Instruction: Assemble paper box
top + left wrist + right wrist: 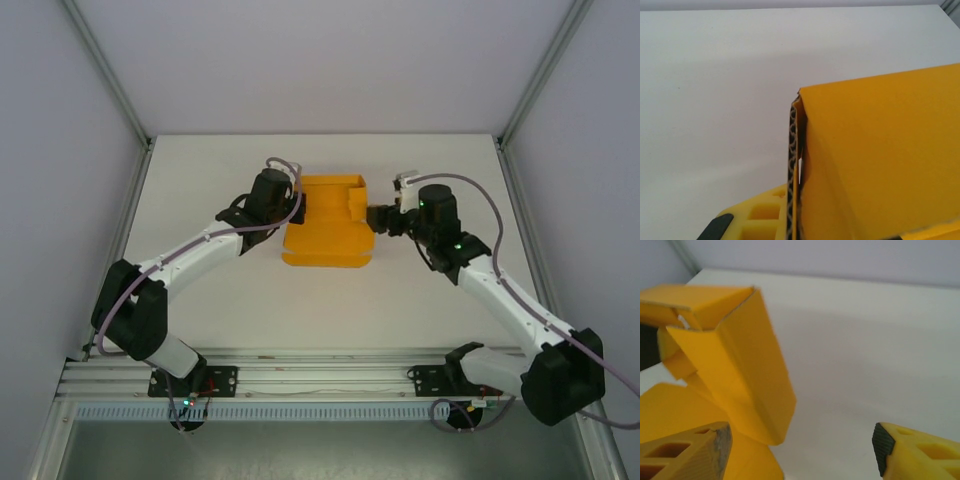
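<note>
White table (200, 300) carries the orange paper box (325, 245), apparently part-folded, mid-table.

Robot lab cell: white table (420, 300), plain grey walls (320, 60), alu rail (330, 372).

Orange paper box (330, 222), half-folded, walls raised, mid-table

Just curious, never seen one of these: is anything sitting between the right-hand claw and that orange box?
No, nothing visible is in the way. The right gripper, jaws open, is close beside the raised side flap of the paper box, with bare white table beyond it.
</note>
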Motion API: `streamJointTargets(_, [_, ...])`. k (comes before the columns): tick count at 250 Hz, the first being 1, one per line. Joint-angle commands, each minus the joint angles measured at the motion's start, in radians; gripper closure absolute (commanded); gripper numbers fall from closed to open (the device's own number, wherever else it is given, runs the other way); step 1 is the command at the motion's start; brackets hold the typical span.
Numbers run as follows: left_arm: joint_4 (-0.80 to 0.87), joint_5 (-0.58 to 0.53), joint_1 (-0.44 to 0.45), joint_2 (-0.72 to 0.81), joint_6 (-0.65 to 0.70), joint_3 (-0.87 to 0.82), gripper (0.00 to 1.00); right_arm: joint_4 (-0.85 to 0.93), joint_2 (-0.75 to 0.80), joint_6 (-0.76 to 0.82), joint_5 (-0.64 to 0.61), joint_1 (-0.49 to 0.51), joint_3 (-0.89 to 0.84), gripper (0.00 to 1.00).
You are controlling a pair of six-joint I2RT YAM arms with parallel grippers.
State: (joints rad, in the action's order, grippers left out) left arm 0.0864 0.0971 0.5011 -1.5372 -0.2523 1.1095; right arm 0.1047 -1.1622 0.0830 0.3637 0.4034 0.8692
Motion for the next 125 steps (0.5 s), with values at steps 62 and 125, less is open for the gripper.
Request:
streamJointTargets(62, [0.005,0.051,-0.009,0.014,0.016,-0.005,1.00,0.059,-0.225,0.055,0.084,0.000,0.198,0.48])
streamJointTargets(125, [0.011,0.025,0.000,-0.018,-0.017,0.022,1.00,-0.015,-0.323,-0.032,-0.010,0.042,0.248,0.54])
